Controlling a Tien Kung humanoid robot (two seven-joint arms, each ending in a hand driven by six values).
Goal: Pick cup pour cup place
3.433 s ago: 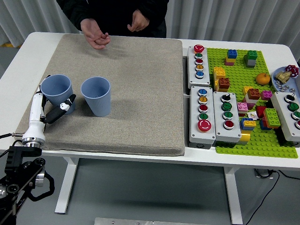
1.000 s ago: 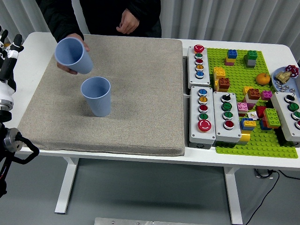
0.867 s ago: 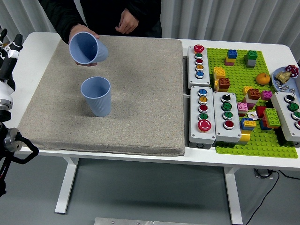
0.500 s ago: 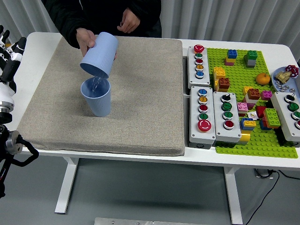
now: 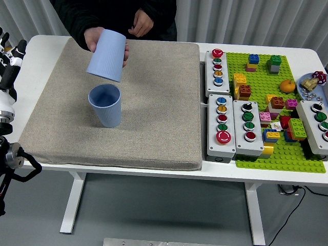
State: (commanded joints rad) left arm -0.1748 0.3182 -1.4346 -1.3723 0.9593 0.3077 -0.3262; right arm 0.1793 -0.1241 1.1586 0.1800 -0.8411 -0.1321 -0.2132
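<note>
Heads up: the person's hand (image 5: 95,37) is gripping the upturned blue cup (image 5: 107,55), mouth down, held in the air above and at roughly 12 o'clock from the standing blue cup (image 5: 105,105), which sits on the grey mat (image 5: 154,102) left of centre. Your left hand (image 5: 9,61) is way out at 9 o'clock, off the mat, fingers spread, holding nothing. Can't really tell if any water's in the standing cup. Reach in now and you'd likely clip that arm or tip the cup.
</note>
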